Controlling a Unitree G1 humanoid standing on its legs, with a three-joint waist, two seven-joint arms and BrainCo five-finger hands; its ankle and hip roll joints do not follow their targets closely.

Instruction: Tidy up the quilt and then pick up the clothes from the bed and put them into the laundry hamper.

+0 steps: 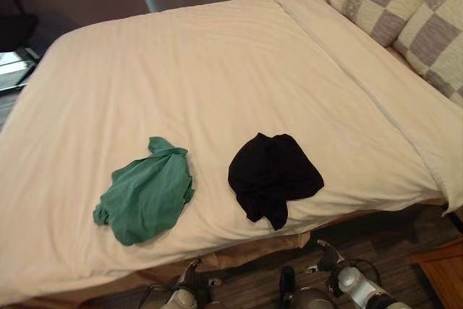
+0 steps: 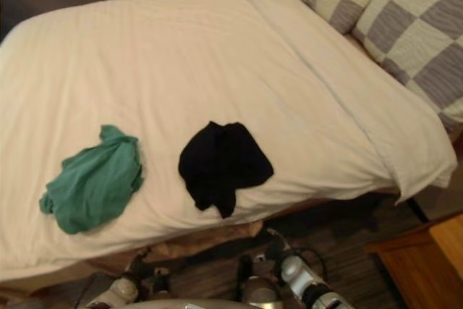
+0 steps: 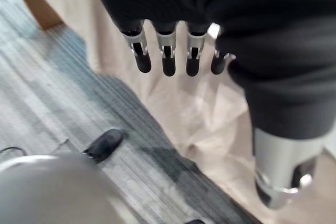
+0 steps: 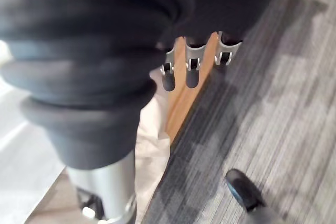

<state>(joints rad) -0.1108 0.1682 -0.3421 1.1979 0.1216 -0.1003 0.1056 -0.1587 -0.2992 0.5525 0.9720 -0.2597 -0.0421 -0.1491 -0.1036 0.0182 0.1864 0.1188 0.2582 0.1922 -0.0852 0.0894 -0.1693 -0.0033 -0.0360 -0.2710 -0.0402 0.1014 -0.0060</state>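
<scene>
Quilt (image 1: 217,77) looks smooth already (judging here). Next, reach for black garment (image 1: 273,175), nearest bed edge; green garment (image 1: 147,193) after. Both hands, left hand (image 3: 168,56) and right hand (image 4: 191,59), hanging low, fingers straight, spread, gripping nothing. Gather folds before closing.

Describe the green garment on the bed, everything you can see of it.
The green garment is a teal-green piece of soft, thin-looking cloth, crumpled into a loose heap with folds and a small bunched tip at its far end. It lies on the cream quilt near the bed's front edge, on the robot's left, apart from the black garment lying beside it. Only the quilt touches it; neither hand holds it.
</scene>
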